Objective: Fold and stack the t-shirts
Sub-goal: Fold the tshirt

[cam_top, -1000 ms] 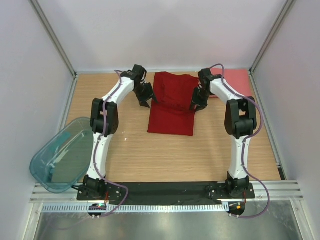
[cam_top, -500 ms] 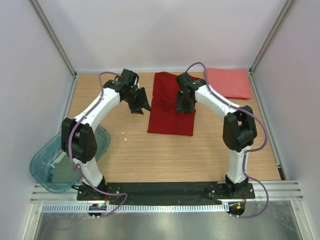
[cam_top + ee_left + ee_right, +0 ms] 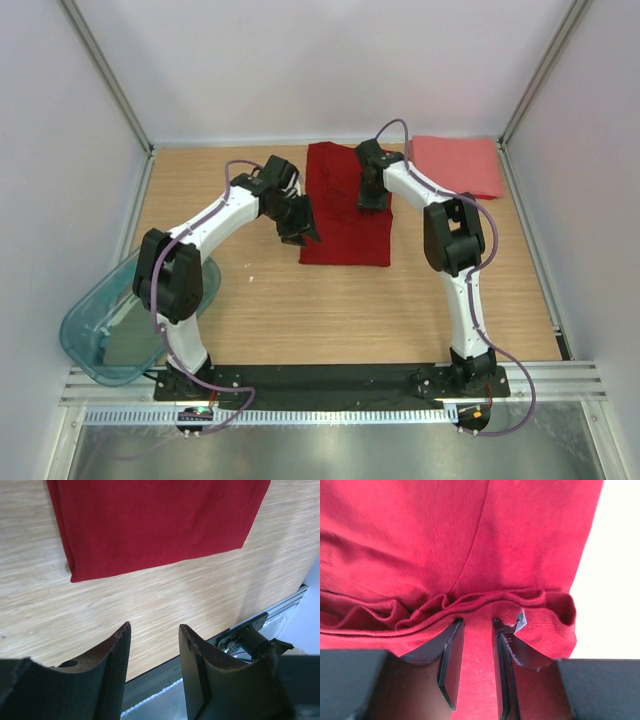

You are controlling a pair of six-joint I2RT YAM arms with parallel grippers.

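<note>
Table (image 3: 420, 310) carries the dark red shirt (image 3: 340, 215) flat at centre back, with the pink shirt (image 3: 458, 166) folded in the far right corner. Right end effector (image 3: 475, 622) is narrowed on a bunched ridge of the dark red shirt. Left end effector (image 3: 152, 627) — moderately wide, holding nothing — hangs over bare table just beside that shirt's near left corner.

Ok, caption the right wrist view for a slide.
Right arm's fingers close together on the dark red t-shirt, cloth bunched at their tips.
</note>
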